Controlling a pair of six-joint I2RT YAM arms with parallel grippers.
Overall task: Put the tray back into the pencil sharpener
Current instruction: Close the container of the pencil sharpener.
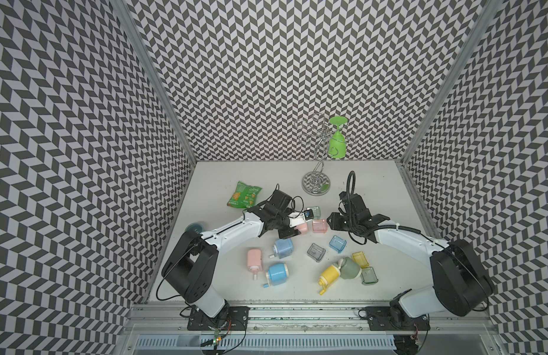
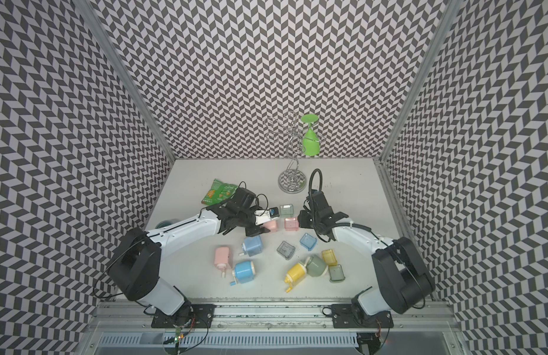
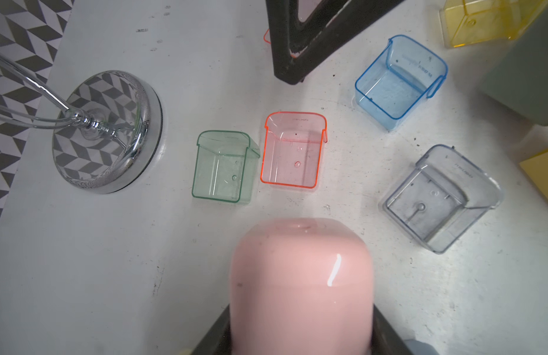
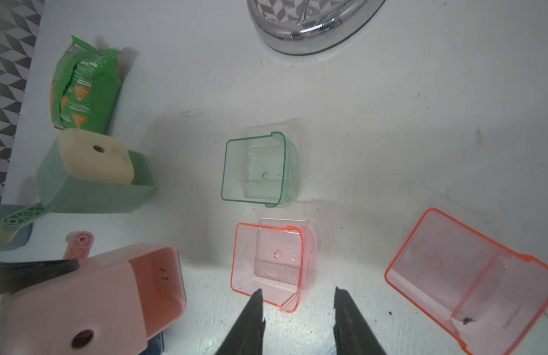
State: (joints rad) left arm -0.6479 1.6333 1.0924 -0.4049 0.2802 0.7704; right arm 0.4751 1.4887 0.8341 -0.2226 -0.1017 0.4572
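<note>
Mid-table: left gripper (image 1: 297,228) clamped on pink pencil sharpener (image 3: 300,276); right gripper (image 4: 297,299) parted, empty, beside pink tray (image 4: 272,261).

Rear of table (image 1: 211,184): stand (image 1: 311,184), glass (image 1: 337,144) hanging on it; snack bag (image 1: 244,195) left of stand; first tray (image 1: 314,211) just before stand, second tray (image 1: 319,226) next before it; sharpener (image 1: 302,227) before stand, slightly left; other sharpeners (image 1: 283,247) farther before stand, toward front edge

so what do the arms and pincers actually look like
The left arm and right arm have glossy white links between bulky black joint housings, on black base plates. Black cables loop along them. The left pincer and right pincer are black, with flat fingers tapering to points.
</note>
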